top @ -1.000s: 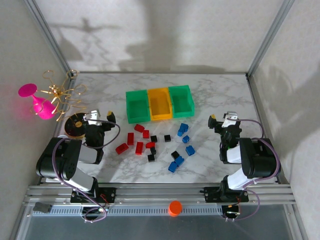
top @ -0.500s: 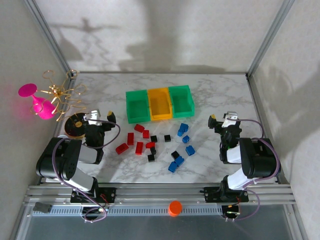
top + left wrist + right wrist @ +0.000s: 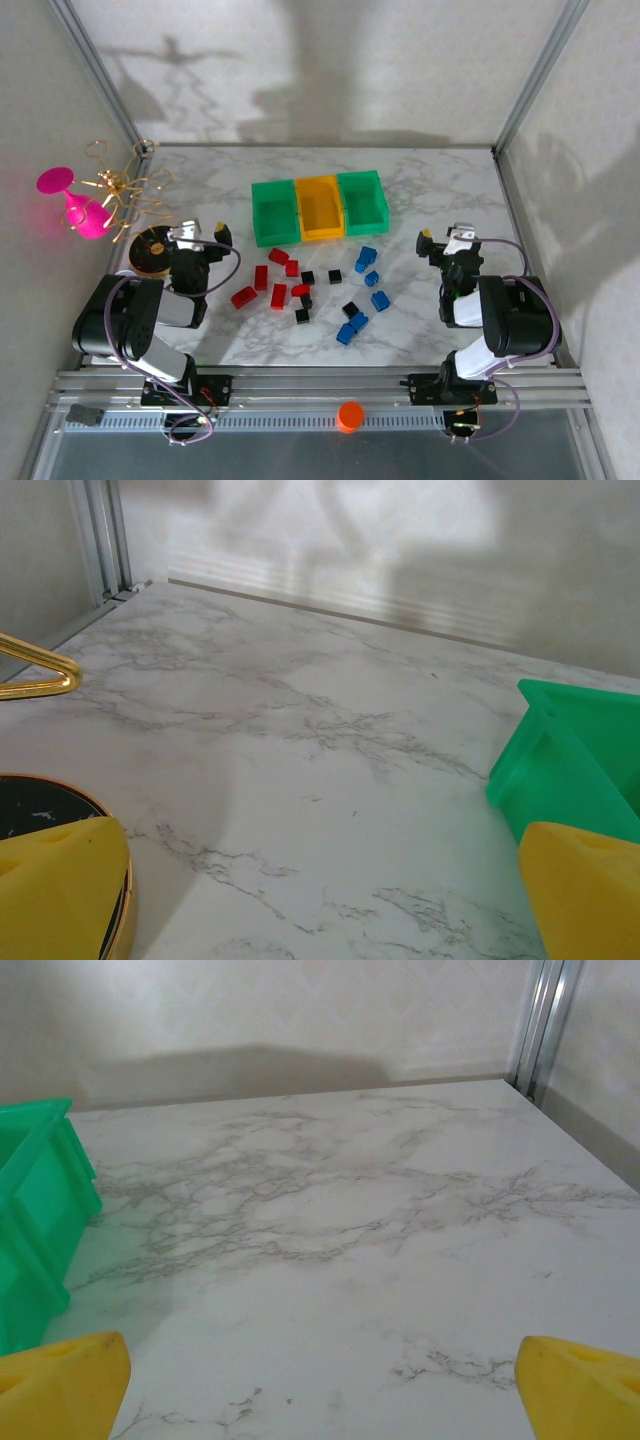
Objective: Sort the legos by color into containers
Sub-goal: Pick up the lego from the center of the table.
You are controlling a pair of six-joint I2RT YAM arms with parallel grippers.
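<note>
Loose legos lie on the marble table in front of the bins: red bricks [image 3: 272,281] to the left, black bricks [image 3: 306,298] in the middle, blue bricks [image 3: 368,262] to the right. The containers stand in a row behind them: a green bin [image 3: 274,212], a yellow-orange bin [image 3: 320,208] and another green bin [image 3: 362,202]. My left gripper [image 3: 205,235] hovers left of the red bricks, open and empty, with yellow fingertips [image 3: 60,885] wide apart. To the right of the blue bricks my right gripper [image 3: 445,238] is open and empty too, its fingertips [image 3: 580,1385] spread.
A round black-and-gold dish [image 3: 150,250] sits just left of my left gripper. A pink glass [image 3: 80,205] and a gold wire ornament [image 3: 120,185] stand at the far left. An orange round cap [image 3: 349,415] rests on the front rail. Metal frame posts edge the table.
</note>
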